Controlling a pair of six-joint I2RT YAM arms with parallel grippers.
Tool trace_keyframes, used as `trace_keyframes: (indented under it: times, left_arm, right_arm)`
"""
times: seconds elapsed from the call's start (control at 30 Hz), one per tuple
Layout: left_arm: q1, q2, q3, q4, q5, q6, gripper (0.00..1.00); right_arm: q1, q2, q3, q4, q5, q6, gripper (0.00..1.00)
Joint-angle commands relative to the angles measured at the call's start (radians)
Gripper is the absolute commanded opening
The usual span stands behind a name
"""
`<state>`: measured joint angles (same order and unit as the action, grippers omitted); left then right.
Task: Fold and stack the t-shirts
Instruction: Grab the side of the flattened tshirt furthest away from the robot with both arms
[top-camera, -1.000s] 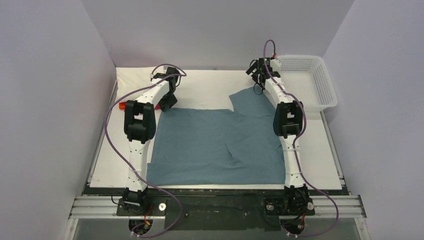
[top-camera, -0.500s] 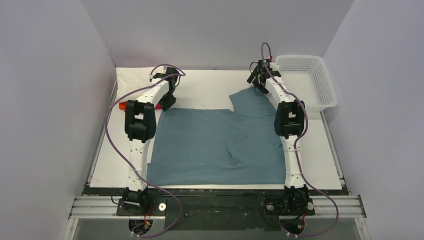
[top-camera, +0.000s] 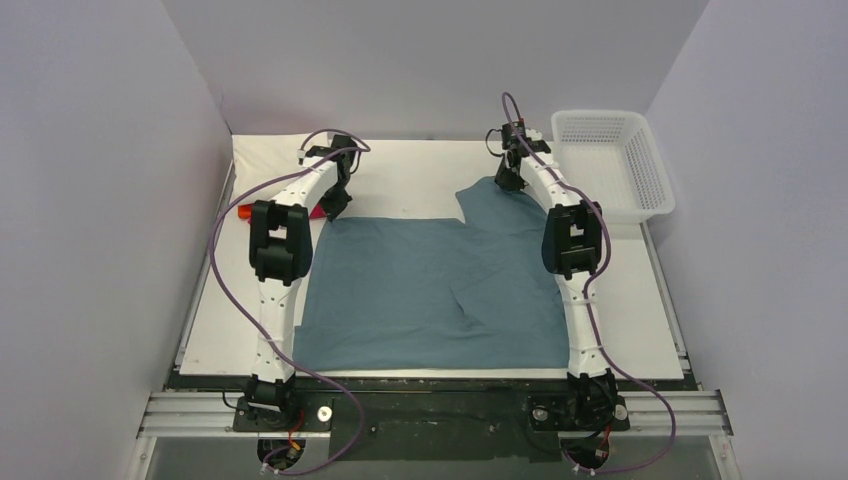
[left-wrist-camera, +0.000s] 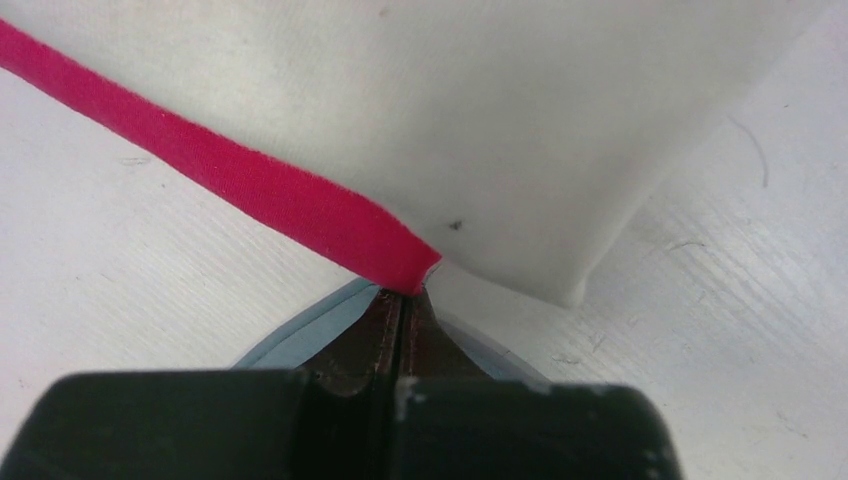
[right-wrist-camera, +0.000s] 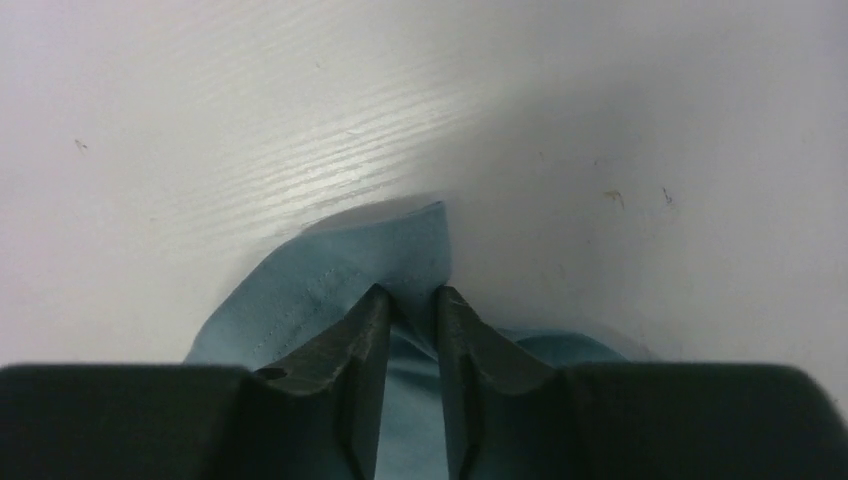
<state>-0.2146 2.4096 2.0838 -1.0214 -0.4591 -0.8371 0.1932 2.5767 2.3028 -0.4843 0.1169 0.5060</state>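
A dusty teal-blue t-shirt (top-camera: 430, 290) lies spread flat mid-table. My left gripper (top-camera: 335, 208) is at its far left corner. In the left wrist view the left gripper (left-wrist-camera: 403, 292) is shut, with the teal cloth (left-wrist-camera: 300, 330) peaking up on both sides of its tips. Those tips touch the edge of a pink-magenta shirt (left-wrist-camera: 250, 185) lying under a folded cream-white shirt (left-wrist-camera: 500, 120). My right gripper (top-camera: 508, 180) is down on the far right sleeve. In the right wrist view the right gripper (right-wrist-camera: 412, 293) is shut on a fold of the teal cloth (right-wrist-camera: 330, 270).
The folded stack sits at the far left: the cream-white shirt (top-camera: 270, 165) on top, an orange edge (top-camera: 243, 211) poking out by the left wall. A white mesh basket (top-camera: 600, 115) stands at the far right. Walls close in on three sides.
The right arm moved toward me and down from the basket's side onto the teal sleeve, and its jaws closed on the cloth. The left jaws closed while that arm stayed where it was.
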Motion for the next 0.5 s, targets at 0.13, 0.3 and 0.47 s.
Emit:
trace_keyframes:
  times: [0.13, 0.3, 0.47]
  left_arm:
    - [-0.001, -0.075, -0.016, 0.024, 0.034, 0.025, 0.00]
    - [-0.016, -0.166, -0.112, 0.090, 0.036, 0.042, 0.00]
    - [-0.019, -0.265, -0.229, 0.146, 0.039, 0.037, 0.00]
  right_arm:
    - [0.001, -0.051, 0.048, -0.067, 0.045, -0.055, 0.00]
    - [0.006, -0.189, -0.058, 0.015, -0.008, -0.131, 0.00]
    - [0.014, -0.366, -0.242, 0.046, -0.066, -0.190, 0.00]
